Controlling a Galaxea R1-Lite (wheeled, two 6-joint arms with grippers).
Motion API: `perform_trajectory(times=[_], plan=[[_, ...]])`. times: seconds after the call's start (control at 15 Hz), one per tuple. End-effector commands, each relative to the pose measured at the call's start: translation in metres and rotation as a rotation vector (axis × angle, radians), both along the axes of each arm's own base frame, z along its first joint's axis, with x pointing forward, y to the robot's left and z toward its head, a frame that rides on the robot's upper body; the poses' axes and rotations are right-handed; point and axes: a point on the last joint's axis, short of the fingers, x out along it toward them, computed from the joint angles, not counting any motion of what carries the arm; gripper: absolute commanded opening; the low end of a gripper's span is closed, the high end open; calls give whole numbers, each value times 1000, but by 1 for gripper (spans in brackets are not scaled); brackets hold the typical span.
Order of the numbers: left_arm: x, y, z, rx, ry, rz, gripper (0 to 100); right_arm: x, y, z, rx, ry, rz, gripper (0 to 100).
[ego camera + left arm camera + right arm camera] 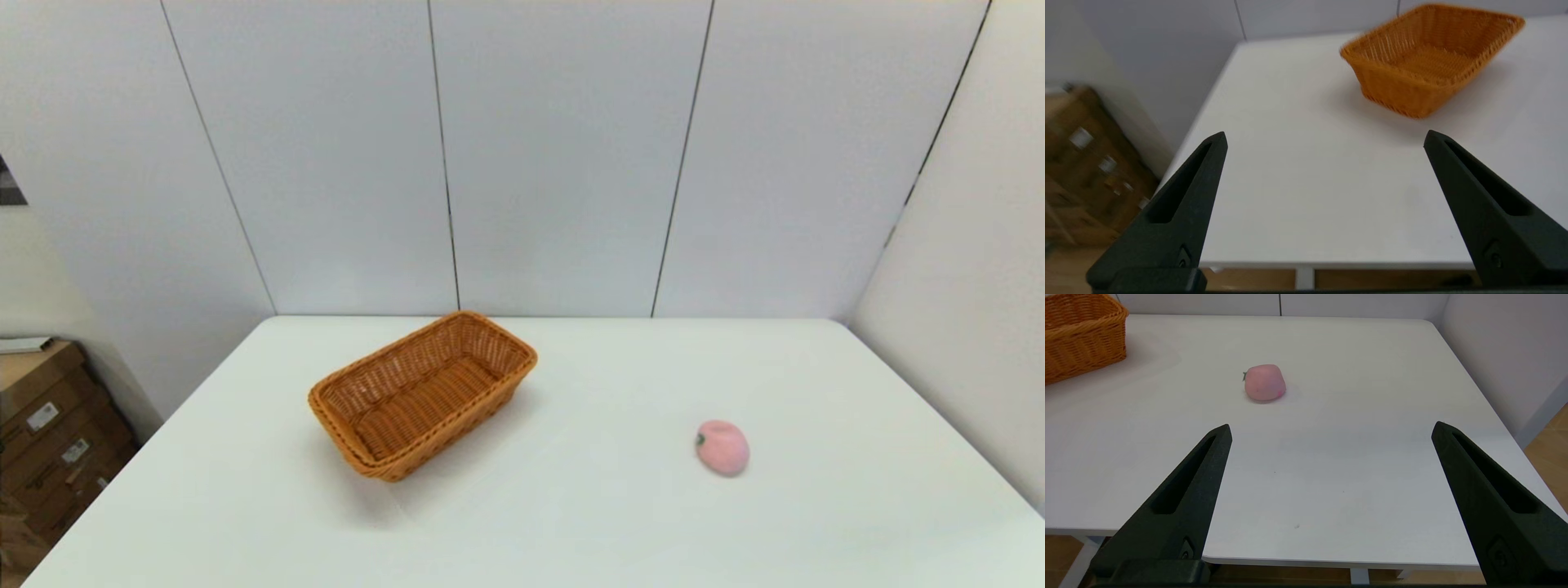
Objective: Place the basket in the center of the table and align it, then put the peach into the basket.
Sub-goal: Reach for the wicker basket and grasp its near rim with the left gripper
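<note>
White table (571,506) with rounded corners, its far edge meeting a panelled wall (555,155) and its right side running beside another wall; a wide bare stretch of tabletop lies across the middle and along the near edge. The basket (422,394) stands left of centre toward the far edge, turned at a slant to the table's edges, one short end pointing toward the far wall; its woven floor is bare, with nothing inside. The peach (722,447) lies on the table's right half, well apart from the basket, with its dark green stem spot facing the basket's side. Neither arm appears in the head view. The left wrist view shows the left gripper (1325,139) spread wide and holding nothing, poised over the table's near left edge with the basket ahead of it, and cardboard boxes (1086,163) on the floor off the left side. The right wrist view shows the right gripper (1331,430) likewise spread wide and unladen near the near edge, the peach ahead of it and a corner of the basket beyond.
</note>
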Motion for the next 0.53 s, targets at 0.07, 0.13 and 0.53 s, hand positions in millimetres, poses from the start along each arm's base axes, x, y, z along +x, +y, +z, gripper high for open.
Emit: perform_trajectory(times=[0.07,0.13,0.53], plan=[[11,0,81,37,11,61,100,0,0,0,-2,2,1,100],[25,1,106,-32,34,72,100,0,0,0,-2,2,1,100],[167,-2,153,-377,381,138,100,0,0,-1,-7,8,2,100]])
